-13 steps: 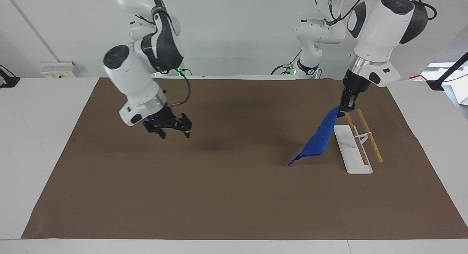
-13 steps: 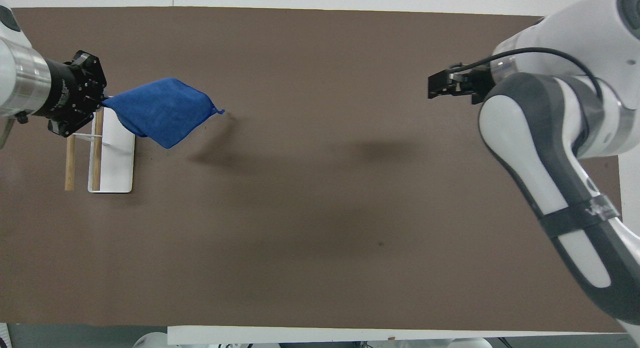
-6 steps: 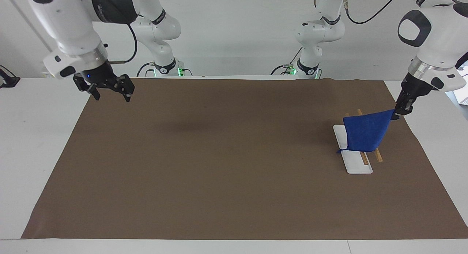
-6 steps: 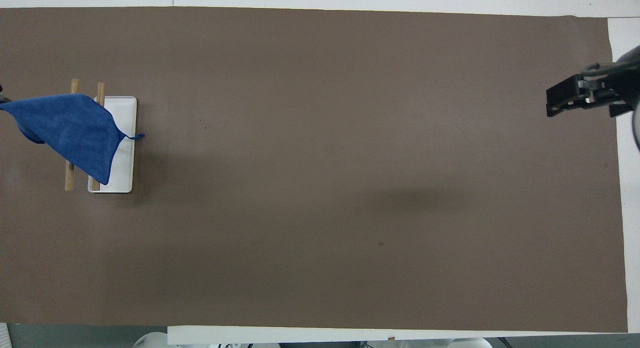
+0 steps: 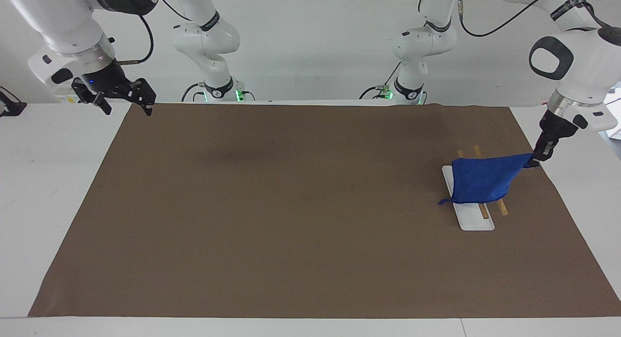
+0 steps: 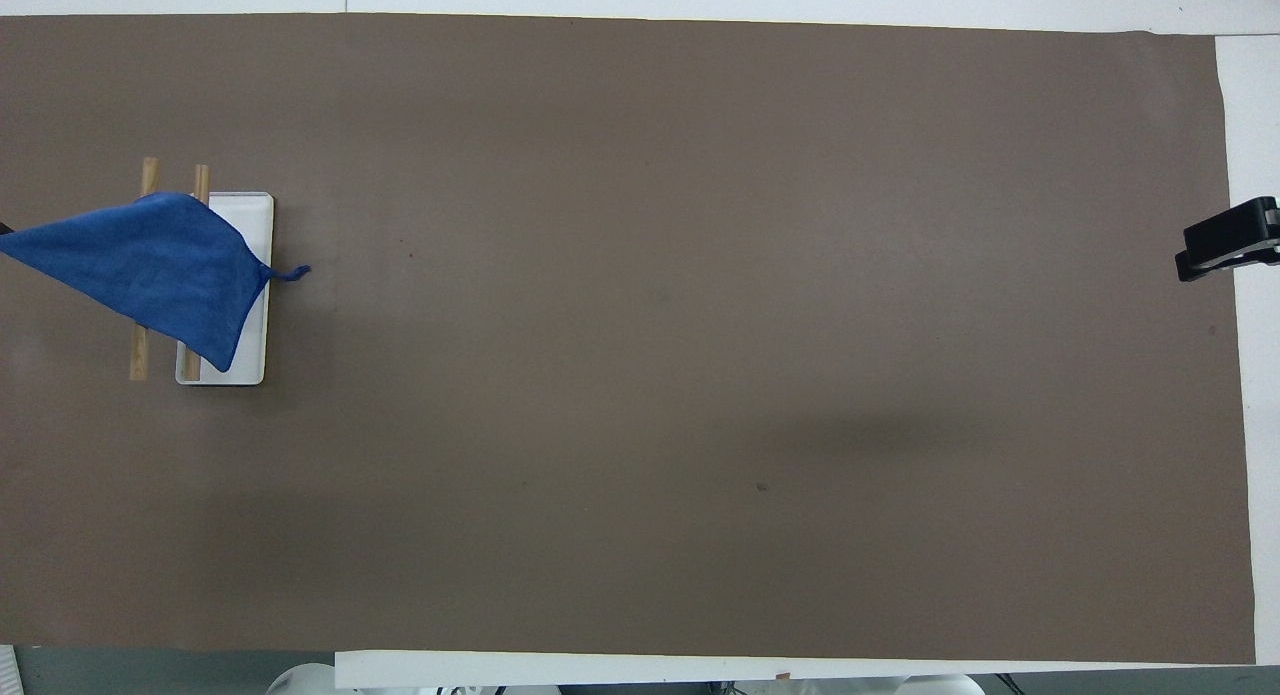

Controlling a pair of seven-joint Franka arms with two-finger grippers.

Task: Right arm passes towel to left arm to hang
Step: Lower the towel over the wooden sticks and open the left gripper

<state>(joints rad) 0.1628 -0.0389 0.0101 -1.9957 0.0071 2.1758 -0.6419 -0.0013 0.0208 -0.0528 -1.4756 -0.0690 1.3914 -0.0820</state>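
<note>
Blue towel (image 5: 485,179) held up by one corner in the left gripper (image 5: 539,156), fingers pinched together on that corner, over the brown mat (image 5: 301,206) at the left arm's end of the table (image 5: 43,182). Draped from that pinch across the two wooden rails (image 5: 502,208) of a small rack, with its lower edge hanging over the rack's white base (image 5: 473,219). Thin loop tail (image 5: 443,201) sticking out from the low corner, over the mat on the side toward the right arm's end. Whether the cloth actually rests on the rails or only hangs just above them: cannot tell. From overhead, towel (image 6: 150,265) spread as a flat triangle across both rails (image 6: 140,350) and part of the white base (image 6: 250,365), with the loop tail (image 6: 293,272) pointing out over bare mat (image 6: 700,325); rail ends poking out from under the cloth on both the nearer and the farther side. Left arm (image 5: 572,60) bent down steeply from above to that corner. Right gripper (image 5: 121,98) up in the air, well apart from the towel, over the mat's edge at the right arm's end of the table, fingers spread apart and holding nothing, small blue light at the wrist. Right arm (image 5: 63,22) waiting there. Overhead, only the dark tip of the right gripper (image 6: 1228,239) showing at the picture's edge.
</note>
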